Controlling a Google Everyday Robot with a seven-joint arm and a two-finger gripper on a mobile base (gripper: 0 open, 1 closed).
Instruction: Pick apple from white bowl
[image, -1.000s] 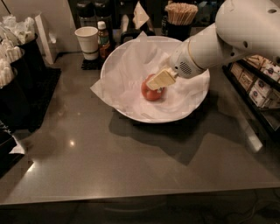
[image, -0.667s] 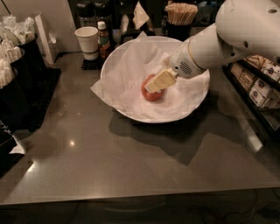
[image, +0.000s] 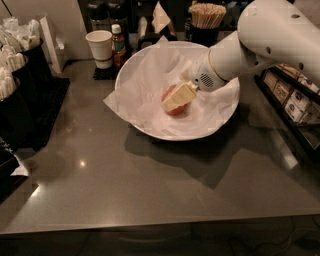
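Note:
The red-orange apple (image: 174, 106) lies in the middle of the wide white bowl (image: 215, 117), on crinkled white paper. The bowl stands on the grey counter toward the back. My gripper (image: 179, 96) reaches in from the right on the white arm (image: 260, 40). Its cream-coloured tip lies right over the apple's top and front, hiding part of it. The apple rests on the paper at the bowl's bottom.
A small white paper cup (image: 99, 47) and a small bottle (image: 118, 44) stand behind the bowl at the left. A holder of wooden stirrers (image: 206, 20) is at the back. Black napkin racks (image: 20, 95) stand at the left, shelves of packets (image: 295, 100) at the right.
My gripper has edged slightly down and left onto the apple. The apple and the bowl have not moved.

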